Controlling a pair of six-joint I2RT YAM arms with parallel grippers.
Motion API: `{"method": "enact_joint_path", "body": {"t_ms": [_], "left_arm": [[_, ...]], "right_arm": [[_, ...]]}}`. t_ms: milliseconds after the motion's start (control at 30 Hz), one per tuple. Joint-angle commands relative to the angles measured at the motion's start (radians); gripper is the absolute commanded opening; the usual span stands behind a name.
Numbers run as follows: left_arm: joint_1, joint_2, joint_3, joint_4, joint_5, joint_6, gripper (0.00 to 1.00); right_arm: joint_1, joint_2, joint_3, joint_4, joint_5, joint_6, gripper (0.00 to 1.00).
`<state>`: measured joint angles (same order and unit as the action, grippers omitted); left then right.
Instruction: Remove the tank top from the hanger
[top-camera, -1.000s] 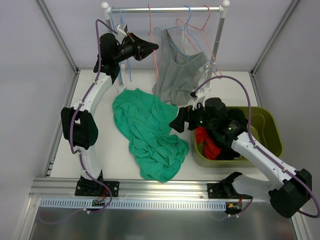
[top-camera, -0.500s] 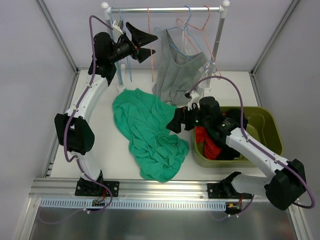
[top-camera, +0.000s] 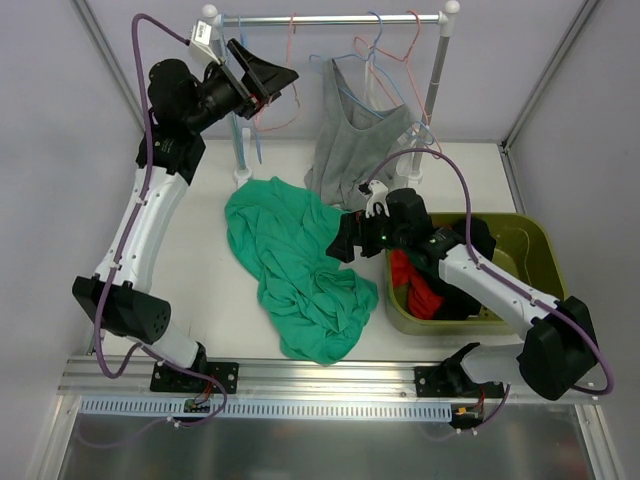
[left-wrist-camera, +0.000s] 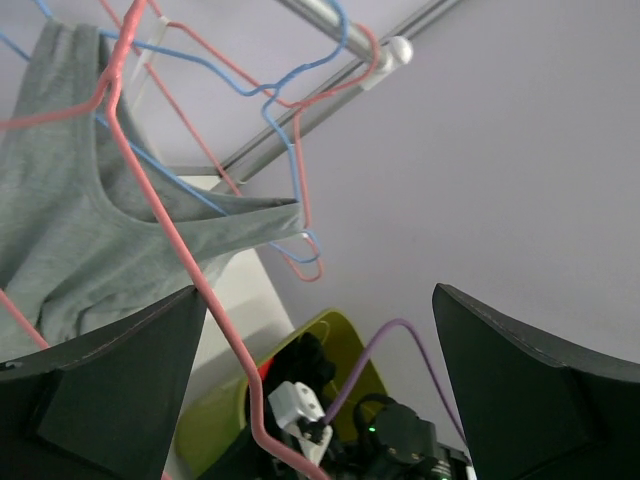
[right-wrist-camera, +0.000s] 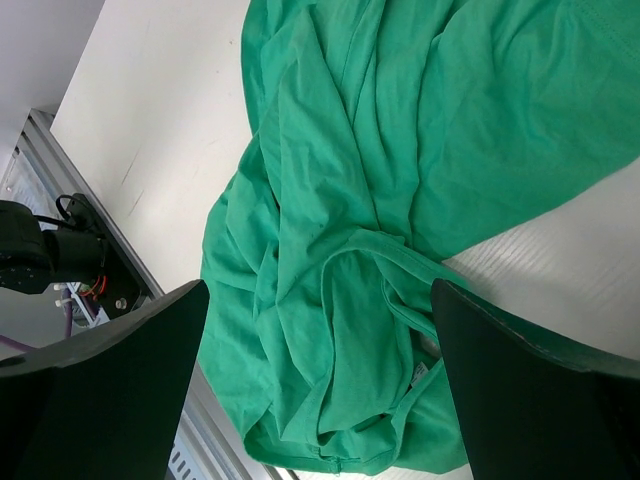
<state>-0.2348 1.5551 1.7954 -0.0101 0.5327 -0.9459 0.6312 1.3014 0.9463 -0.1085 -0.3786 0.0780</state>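
A crumpled green cotton shirt (top-camera: 295, 270) is spread across the white table (top-camera: 190, 260). Over its 2 o'clock edge the right gripper (top-camera: 345, 240) is held low, jaws spread, empty. The grey jersey tank top (top-camera: 355, 150) is hung from a thin blue wire hanger (top-camera: 372, 60), long axis vertical. Its straps lie at 3 o'clock from the left gripper (top-camera: 275, 85), whose jaws are spread wide with nothing pinched. Its hem lies at 12 o'clock from the right gripper.

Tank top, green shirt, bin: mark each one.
tank top (top-camera: 358, 140), top external view, chest fabric below the neckline.
green shirt (top-camera: 290, 250), top external view, middle of the crumpled cloth.
bin (top-camera: 530, 255), top external view, bare inner wall.
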Motion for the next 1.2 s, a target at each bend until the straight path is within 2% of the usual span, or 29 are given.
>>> {"method": "enact_joint_path", "body": {"t_ms": [0, 167, 333, 500, 533, 667, 733, 867, 1000, 1033, 1167], "left_arm": [[0.000, 0.075, 0.059, -0.112, -0.020, 0.142, 0.99], [-0.018, 0.121, 0.130, -0.201, -0.083, 0.320, 0.99], [-0.021, 0.123, 0.199, -0.268, -0.129, 0.426, 0.99], [-0.061, 0.014, 0.167, -0.269, -0.270, 0.521, 0.99], [-0.075, -0.004, 0.159, -0.268, -0.296, 0.565, 0.99], [-0.153, -0.122, 0.104, -0.268, -0.342, 0.628, 0.99], [-0.178, -0.179, 0.069, -0.268, -0.376, 0.647, 0.99], [-0.209, -0.424, -0.138, -0.268, -0.479, 0.645, 0.99], [-0.212, -0.663, -0.368, -0.271, -0.609, 0.645, 0.99], [-0.210, -0.758, -0.460, -0.274, -0.631, 0.644, 0.99], [-0.212, -0.967, -0.657, -0.333, -0.703, 0.627, 0.99]], "right_arm": [[0.005, 0.002, 0.046, 0.027, 0.009, -0.004, 0.99], [0.005, -0.002, 0.046, 0.018, 0.012, -0.018, 0.99], [0.007, 0.010, 0.055, 0.015, 0.000, -0.026, 0.99], [0.034, 0.068, 0.094, -0.025, -0.011, -0.064, 0.99], [0.048, 0.085, 0.136, -0.052, -0.002, -0.120, 0.99], [0.151, 0.235, 0.275, -0.219, 0.121, -0.245, 0.99], [0.179, 0.292, 0.333, -0.243, 0.176, -0.297, 0.99], [0.255, 0.453, 0.440, -0.253, 0.279, -0.391, 1.00], [0.268, 0.636, 0.578, -0.284, 0.418, -0.312, 0.99], [0.268, 0.686, 0.589, -0.283, 0.397, -0.293, 0.99], [0.272, 0.795, 0.629, -0.292, 0.351, -0.215, 0.99]]}}
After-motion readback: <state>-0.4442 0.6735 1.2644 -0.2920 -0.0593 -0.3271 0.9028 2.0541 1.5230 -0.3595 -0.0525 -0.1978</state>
